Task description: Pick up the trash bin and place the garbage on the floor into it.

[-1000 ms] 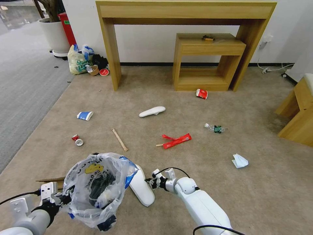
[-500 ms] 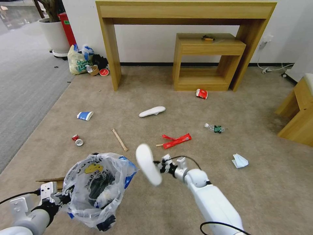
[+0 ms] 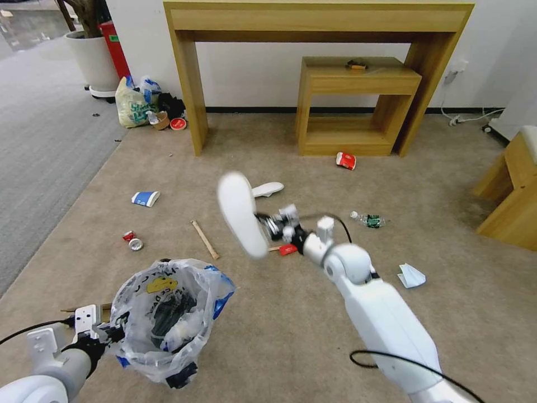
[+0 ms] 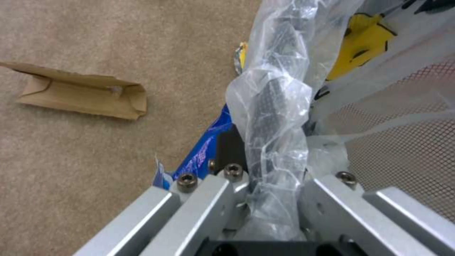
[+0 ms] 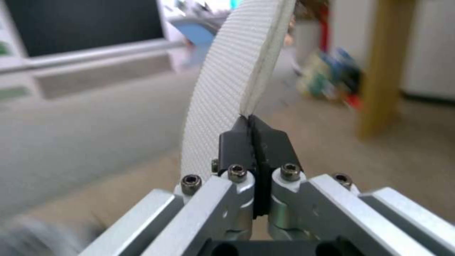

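Note:
The black trash bin [image 3: 162,319] with its crinkly clear liner hangs low at the near left, my left gripper [image 3: 106,334] shut on its rim [image 4: 272,117]. My right gripper [image 3: 262,225] is raised over the beige floor [image 3: 291,336], shut on the edge of a white foam insole [image 3: 240,215] that stands up above and beyond the bin. In the right wrist view the pads [image 5: 237,140] pinch the insole [image 5: 227,81]. Other garbage lies around: a second insole [image 3: 267,189], cup [image 3: 146,198], can [image 3: 133,240], stick [image 3: 205,239], bottle [image 3: 369,219], tissue [image 3: 411,276], red wrapper [image 3: 346,160], cardboard [image 4: 80,96].
A tall wooden table [image 3: 319,22] with a smaller one [image 3: 358,84] under it stands against the back wall. A yellowish-green tied bag [image 3: 131,103] and a plant pot [image 3: 92,59] are at the back left. Wooden furniture [image 3: 512,196] juts in at the right. Grey carpet [image 3: 39,145] borders the left.
My right arm has lifted the insole from the floor beside the bin, up and forward, tipping it upright. The bin in my left gripper has sunk slightly.

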You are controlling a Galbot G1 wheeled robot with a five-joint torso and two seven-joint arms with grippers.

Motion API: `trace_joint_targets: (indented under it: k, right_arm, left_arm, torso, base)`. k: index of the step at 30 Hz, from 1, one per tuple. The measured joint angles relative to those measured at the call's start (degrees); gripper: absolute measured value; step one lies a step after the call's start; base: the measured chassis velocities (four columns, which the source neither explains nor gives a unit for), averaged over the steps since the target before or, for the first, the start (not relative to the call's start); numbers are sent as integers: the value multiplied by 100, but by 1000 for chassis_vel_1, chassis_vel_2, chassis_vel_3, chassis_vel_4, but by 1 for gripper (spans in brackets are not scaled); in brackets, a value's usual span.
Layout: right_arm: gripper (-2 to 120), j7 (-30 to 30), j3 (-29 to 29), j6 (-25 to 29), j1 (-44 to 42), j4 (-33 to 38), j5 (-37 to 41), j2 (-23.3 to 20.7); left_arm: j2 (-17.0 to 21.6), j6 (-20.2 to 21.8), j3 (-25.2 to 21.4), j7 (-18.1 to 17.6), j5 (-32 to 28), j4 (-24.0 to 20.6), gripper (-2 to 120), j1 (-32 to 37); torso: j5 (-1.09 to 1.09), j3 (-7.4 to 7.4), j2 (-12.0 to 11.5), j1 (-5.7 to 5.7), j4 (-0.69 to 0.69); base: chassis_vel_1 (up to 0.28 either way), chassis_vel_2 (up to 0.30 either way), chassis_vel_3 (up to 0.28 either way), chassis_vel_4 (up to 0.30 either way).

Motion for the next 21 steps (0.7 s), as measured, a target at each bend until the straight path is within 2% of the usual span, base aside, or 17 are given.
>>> trace_joint_targets:
  k: [4,5,7,8,11,13,21]
  right_arm:
    - [0,250,-753,-232,319,541,354,61]
    - [0,250,-753,-232,319,541,354,61]
    - [0,266,-1181,-269,411,691,364,50]
    - [0,252,-1435,-269,460,741,331,33]
    - [0,226,-1705,-250,486,743,227,24]
    - [0,151,-2060,-74,475,601,-82,40]
    - [0,120,-2451,65,278,270,-513,165]
  left_arm:
    - [26,0,74,-31,-10,15,0,-38]
    - [26,0,74,-31,-10,15,0,-38]
    - [47,0,99,-43,-12,22,0,-54]
    - [58,0,102,-45,-14,22,0,-59]
    - [67,0,103,-45,-23,17,0,-65]
    - [67,0,102,-45,-40,-6,0,-64]
    - [48,0,92,-25,-53,-50,0,-38]
  torso:
    - [0,0,0,0,0]
    - [0,0,0,0,0]
    - [-1,0,0,0,0]
    - [-1,0,0,0,-1]
    - [0,0,0,0,-1]
    - [0,0,0,0,-1]
    - [0,0,-1,0,-1]
  base:
    - [0,0,0,0]
    - [0,0,0,0]
    - [0,0,0,0]
    - [0,0,0,0]
    - [0,0,0,0]
    - [0,0,0,0]
    - [0,0,0,0]
